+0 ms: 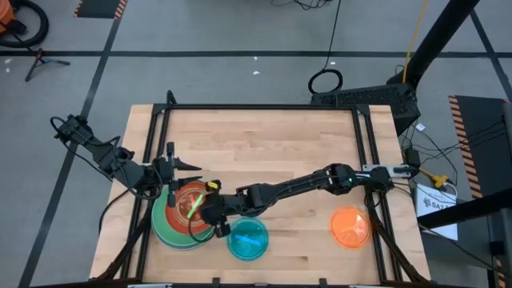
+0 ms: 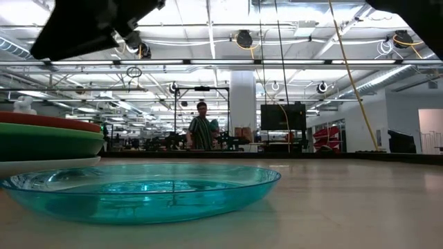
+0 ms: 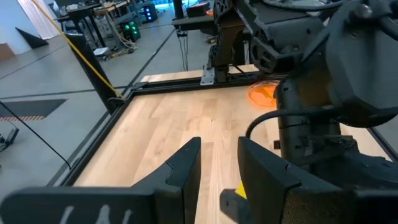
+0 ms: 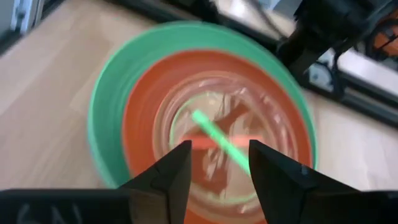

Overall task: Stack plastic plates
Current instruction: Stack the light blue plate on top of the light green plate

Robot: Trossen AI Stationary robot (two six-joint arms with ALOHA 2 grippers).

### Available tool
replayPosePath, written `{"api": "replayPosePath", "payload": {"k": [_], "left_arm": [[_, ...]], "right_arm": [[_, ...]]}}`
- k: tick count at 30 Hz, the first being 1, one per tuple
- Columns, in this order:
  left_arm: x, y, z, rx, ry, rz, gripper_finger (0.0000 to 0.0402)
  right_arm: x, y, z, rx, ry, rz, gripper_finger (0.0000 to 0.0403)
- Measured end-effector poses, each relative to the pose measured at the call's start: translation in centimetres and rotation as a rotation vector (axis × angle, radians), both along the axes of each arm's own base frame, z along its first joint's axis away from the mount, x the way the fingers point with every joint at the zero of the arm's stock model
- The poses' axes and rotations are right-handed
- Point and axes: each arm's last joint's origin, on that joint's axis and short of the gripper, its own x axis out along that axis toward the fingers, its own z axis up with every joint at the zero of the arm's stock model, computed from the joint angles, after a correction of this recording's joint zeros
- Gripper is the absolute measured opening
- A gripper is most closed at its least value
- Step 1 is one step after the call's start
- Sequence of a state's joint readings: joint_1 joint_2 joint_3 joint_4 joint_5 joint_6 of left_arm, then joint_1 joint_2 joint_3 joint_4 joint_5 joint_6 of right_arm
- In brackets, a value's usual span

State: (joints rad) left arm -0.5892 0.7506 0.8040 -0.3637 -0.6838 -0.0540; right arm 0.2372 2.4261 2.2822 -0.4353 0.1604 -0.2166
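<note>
Plates sit stacked at lower left of the high view: green plate (image 1: 162, 232), red-orange plate (image 1: 176, 216), clear pink plate (image 1: 192, 198). Right gripper (image 1: 202, 210) hovers above them, fingers parted, empty. Left gripper (image 1: 190, 166) waits beside, parted, empty. Cyan plate (image 1: 247, 238) and orange plate (image 1: 350, 227) lie apart.

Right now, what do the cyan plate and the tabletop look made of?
Cyan plate: likely clear tinted plastic, glossy; in the low view the table shows through it and its rim catches highlights. Tabletop: looks like pale wood, butcher-block style, with visible strips and grain and a fairly matte finish.
</note>
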Motion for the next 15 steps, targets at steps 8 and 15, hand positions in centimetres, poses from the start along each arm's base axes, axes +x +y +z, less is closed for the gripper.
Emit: {"api": "replayPosePath", "payload": {"k": [8, 15], "left_arm": [[0.0, 0.0, 0.0, -0.007, 0.001, 0.002, 0.0113], [0.0, 0.0, -0.1, -0.015, 0.005, 0.002, 0.0113]], "right_arm": [[-0.1, -0.2, 0.2, -0.027, 0.004, -0.036, 0.0144], [-3.7, 0.8, 3.9, -0.112, 0.13, -0.05, 0.0144]]}}
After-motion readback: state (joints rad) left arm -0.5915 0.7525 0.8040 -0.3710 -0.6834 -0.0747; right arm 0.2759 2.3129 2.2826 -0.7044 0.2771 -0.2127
